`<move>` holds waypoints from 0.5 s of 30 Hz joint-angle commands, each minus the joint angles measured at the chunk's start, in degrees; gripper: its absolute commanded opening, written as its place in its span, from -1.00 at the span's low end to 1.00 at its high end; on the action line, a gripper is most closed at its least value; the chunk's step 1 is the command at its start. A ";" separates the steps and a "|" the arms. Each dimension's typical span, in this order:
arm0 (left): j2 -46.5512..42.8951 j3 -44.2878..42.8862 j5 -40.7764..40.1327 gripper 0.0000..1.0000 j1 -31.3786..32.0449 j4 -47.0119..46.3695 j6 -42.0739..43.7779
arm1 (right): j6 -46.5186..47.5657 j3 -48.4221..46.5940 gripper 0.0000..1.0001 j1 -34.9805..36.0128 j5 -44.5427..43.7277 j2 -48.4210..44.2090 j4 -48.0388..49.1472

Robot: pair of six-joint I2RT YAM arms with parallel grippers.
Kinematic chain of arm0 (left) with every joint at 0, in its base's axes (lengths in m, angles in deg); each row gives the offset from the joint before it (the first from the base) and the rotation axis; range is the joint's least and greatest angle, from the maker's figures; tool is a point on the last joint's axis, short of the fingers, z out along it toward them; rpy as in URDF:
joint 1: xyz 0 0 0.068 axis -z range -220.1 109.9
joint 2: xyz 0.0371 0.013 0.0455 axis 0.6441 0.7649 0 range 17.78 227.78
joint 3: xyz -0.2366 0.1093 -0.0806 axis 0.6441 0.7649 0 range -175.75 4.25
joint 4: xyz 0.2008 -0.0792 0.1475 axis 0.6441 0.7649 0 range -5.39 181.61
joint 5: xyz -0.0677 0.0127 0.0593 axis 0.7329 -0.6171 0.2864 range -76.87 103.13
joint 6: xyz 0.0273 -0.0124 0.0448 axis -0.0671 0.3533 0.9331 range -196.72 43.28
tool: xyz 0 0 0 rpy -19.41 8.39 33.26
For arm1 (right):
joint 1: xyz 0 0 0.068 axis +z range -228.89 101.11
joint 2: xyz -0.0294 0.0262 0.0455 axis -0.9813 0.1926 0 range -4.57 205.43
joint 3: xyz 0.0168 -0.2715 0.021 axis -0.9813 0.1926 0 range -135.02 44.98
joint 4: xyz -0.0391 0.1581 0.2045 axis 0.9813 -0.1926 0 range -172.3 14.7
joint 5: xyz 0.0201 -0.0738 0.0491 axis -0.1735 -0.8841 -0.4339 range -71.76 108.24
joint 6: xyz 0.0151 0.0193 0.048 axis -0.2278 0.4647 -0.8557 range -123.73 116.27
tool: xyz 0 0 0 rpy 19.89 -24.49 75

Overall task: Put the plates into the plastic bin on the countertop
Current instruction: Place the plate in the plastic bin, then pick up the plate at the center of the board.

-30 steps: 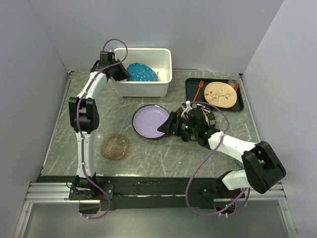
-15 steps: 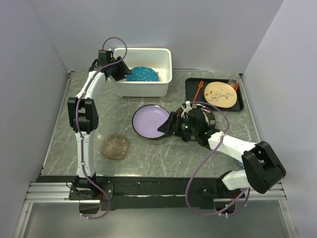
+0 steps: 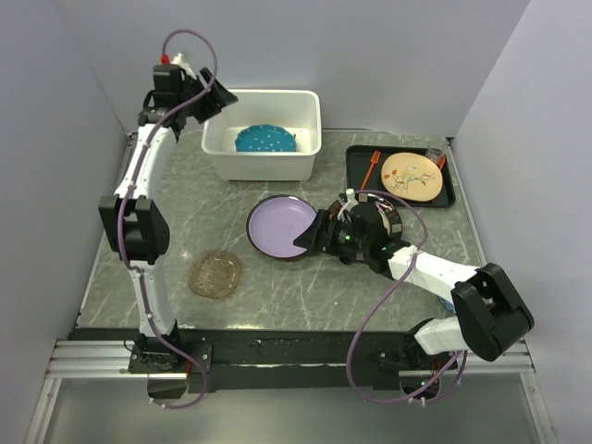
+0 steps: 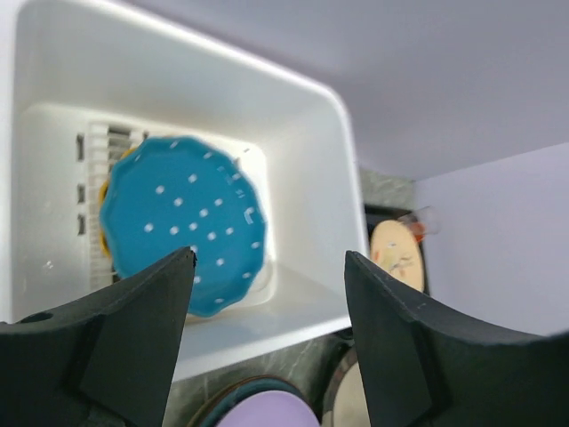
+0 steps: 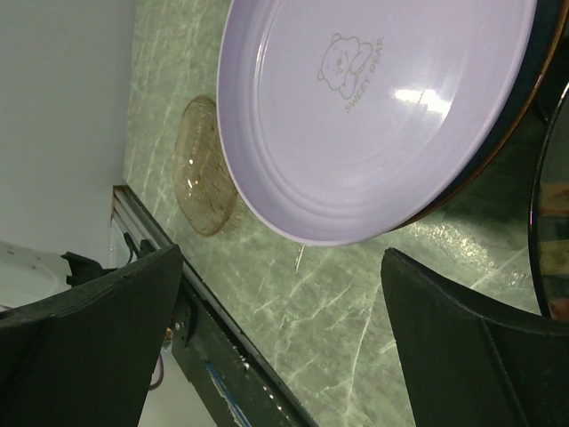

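Note:
The white plastic bin (image 3: 264, 165) stands at the back, also in the left wrist view (image 4: 302, 133). The teal dotted plate (image 3: 265, 139) lies flat inside it (image 4: 182, 231). My left gripper (image 3: 211, 95) is open and empty, raised above the bin's left rear corner (image 4: 267, 258). The lavender plate (image 3: 282, 227) sits on a dark teal plate at mid-table (image 5: 373, 107). My right gripper (image 3: 310, 242) is open and empty just off its right edge (image 5: 283, 258), above a dark-rimmed plate (image 3: 392, 218). The amber glass plate (image 3: 215, 274) lies front left (image 5: 203, 169).
A black tray (image 3: 357, 176) at the back right holds a tan round plate (image 3: 411, 175) and an orange fork (image 3: 370, 168). Grey walls close in the left, rear and right sides. A black rail runs along the near edge.
My left gripper has lifted up and back to the left, out of the bin. The teal dotted plate now lies flat in the bin. The right arm has not moved.

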 commanded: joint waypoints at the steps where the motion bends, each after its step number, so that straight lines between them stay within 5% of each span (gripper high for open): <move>1: -5.93 -0.84 4.62 0.46 -0.45 -4.02 -2.12 | -0.02 0.20 1.00 0.44 -0.44 -1.14 0.93; 10: -16.56 6.71 6.83 0.46 -0.36 -3.32 -0.55 | 2.34 -2.52 1.00 0.44 -1.93 -2.72 -3.81; 15: -24.90 17.86 7.17 0.44 -0.28 -3.75 1.65 | 3.66 -4.11 1.00 0.44 -3.60 -2.55 -6.37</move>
